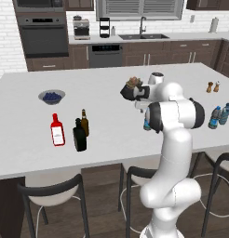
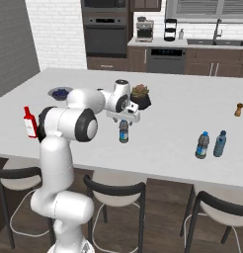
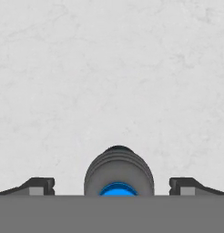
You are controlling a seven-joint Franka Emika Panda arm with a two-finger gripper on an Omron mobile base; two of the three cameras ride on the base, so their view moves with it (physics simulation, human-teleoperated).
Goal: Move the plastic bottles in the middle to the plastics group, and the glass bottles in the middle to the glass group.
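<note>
One plastic bottle (image 2: 123, 132), clear with a blue label, stands in the middle of the white island counter (image 2: 168, 113). In the left base view it (image 1: 146, 123) peeks out behind the arm. My gripper (image 2: 124, 118) hangs open right above it, pointing down. In the hand view the bottle (image 3: 118, 173) sits between the fingertips (image 3: 39, 185), untouched. The plastics group, two like bottles (image 1: 219, 115) (image 2: 211, 144), stands at the right. At the left, the black glass bottle (image 1: 79, 135) stands beside the brown bottle (image 1: 84, 122) and the red bottle (image 1: 57, 130) (image 2: 29, 122) of the glass group.
A dark bowl of berries (image 1: 51, 96) (image 2: 60, 93) sits behind the glass group. A potted plant (image 1: 132, 83) (image 2: 140, 94) stands just beyond the gripper. Two small shakers (image 1: 212, 87) are at the far right. Stools (image 2: 113, 190) line the near edge.
</note>
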